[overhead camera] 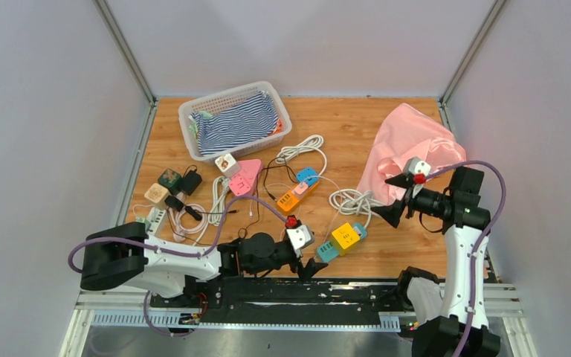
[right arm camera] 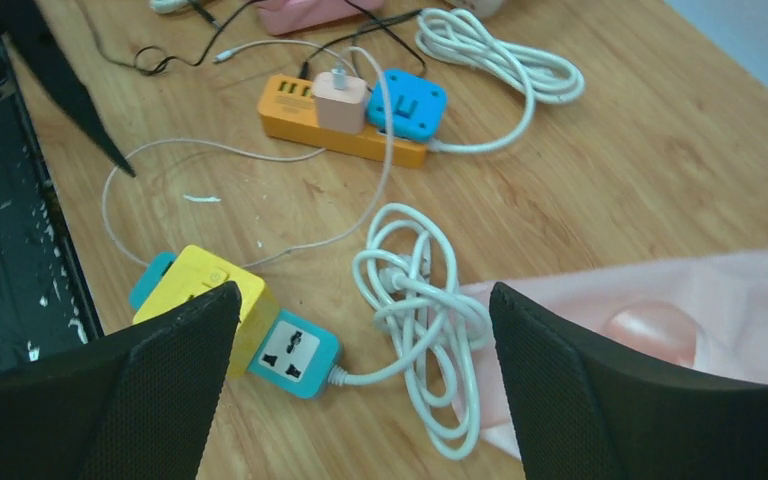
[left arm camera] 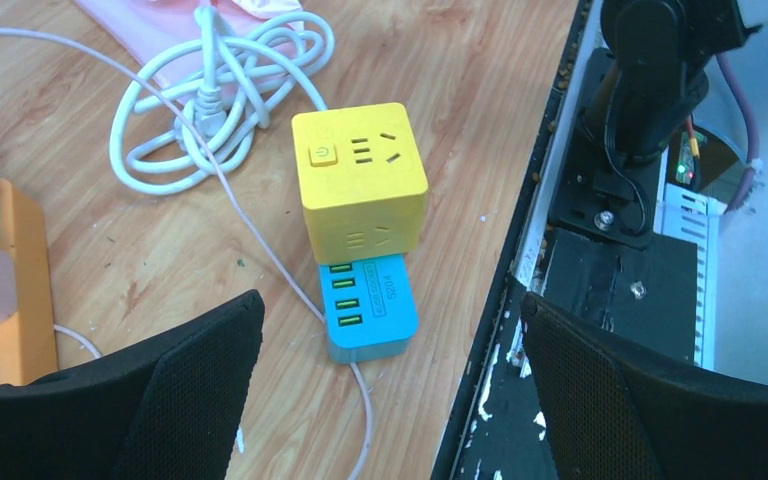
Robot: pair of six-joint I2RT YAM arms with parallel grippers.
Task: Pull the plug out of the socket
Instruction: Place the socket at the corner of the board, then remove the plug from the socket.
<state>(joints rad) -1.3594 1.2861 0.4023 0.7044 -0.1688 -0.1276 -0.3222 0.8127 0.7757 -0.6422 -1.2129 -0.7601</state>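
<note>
- Progress check: looks to me like the pull hasn't happened yet. The yellow cube-shaped plastic socket block [left arm camera: 360,185] sits close to the near edge of the wooden table [overhead camera: 357,126], right of the middle. It's pressed right up against the teal plastic power strip [left arm camera: 370,310], no gap showing.
- Further in toward the middle, the orange plastic power strip [right arm camera: 300,98] has a pale pink charger plug [right arm camera: 340,100] and a blue square adapter [right arm camera: 410,103] both seated in it. I can't tell which plug is the target.
- So what's left is basically everything: grab, brace, pull.
- Left claw [overhead camera: 311,265]: wide open, holding nothing and touching nothing I can see, low at the near edge just beside the yellow block.
- Right claw [overhead camera: 392,197]: also spread wide and empty, raised near the right edge by the pink cloth [overhead camera: 409,141], well apart from both strips.
</note>
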